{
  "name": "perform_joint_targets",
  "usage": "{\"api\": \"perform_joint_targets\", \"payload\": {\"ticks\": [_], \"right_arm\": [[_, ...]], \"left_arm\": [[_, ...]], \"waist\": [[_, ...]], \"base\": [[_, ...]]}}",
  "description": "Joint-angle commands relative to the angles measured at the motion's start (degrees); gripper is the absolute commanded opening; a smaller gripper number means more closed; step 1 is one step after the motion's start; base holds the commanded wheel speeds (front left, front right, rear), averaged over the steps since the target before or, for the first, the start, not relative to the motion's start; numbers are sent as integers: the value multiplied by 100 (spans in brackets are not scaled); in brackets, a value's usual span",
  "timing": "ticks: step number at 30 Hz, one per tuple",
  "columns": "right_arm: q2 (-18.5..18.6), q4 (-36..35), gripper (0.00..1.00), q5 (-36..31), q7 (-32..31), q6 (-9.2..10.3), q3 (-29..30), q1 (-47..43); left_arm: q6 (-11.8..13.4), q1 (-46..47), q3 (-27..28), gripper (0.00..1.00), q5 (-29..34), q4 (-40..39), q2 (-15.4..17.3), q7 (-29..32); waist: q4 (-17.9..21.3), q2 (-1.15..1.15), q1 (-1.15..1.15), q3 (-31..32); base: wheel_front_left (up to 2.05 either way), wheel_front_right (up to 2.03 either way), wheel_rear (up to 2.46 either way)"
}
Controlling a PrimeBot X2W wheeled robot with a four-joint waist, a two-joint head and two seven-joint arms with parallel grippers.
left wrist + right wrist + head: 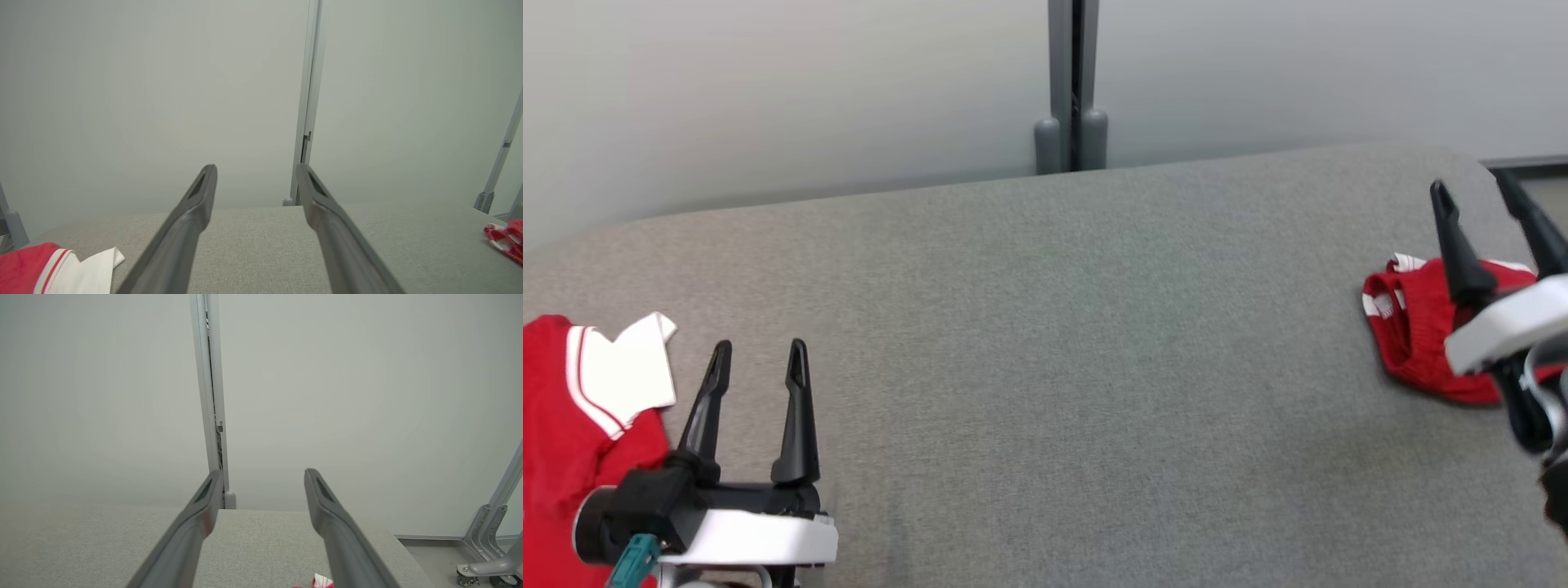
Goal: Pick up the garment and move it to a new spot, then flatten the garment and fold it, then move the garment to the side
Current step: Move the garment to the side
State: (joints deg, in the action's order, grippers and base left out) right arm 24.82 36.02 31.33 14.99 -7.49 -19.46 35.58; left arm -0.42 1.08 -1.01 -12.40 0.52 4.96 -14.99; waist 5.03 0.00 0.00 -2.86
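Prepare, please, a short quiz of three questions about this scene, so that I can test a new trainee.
1. True or false: the left gripper and the right gripper are both open and hold nothing.
2. Choose one: where on the grey surface does the crumpled red garment lie? A) at its right end; B) in its middle; C) at its far edge, against the wall.
3. Fill in: the red and white garment lies at the surface's ___ end, beside the left gripper.

Key: 1 true; 2 A; 3 left.
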Motion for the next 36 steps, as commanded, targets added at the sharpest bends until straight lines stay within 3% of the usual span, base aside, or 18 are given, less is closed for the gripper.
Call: {"api": "perform_joint_targets", "payload": {"ticks": [1, 7, 15, 36], "right_arm": [[-132, -351, 100, -131, 24, -2, 241, -417], [-662, -1599, 100, -382, 26, -2, 904, -1805], [-1235, -2346, 100, -700, 26, -2, 1331, -3023], [-1468, -2456, 100, -1314, 26, -2, 1435, -3200]], "left_arm": [[15, -104, 17, 100, -19, -3, 1, -25], [45, -275, 32, 100, -33, 104, -77, -25], [21, -451, 69, 100, -71, 259, -152, -26], [-107, -330, 14, 100, 30, 582, -197, -26]], "waist": [[-146, 0, 0, 160], [-306, 0, 0, 291], [-407, 0, 0, 379], [-414, 0, 0, 375]], "base": [[0, 0, 0], [0, 0, 0], [0, 0, 0], [0, 0, 0]]}}
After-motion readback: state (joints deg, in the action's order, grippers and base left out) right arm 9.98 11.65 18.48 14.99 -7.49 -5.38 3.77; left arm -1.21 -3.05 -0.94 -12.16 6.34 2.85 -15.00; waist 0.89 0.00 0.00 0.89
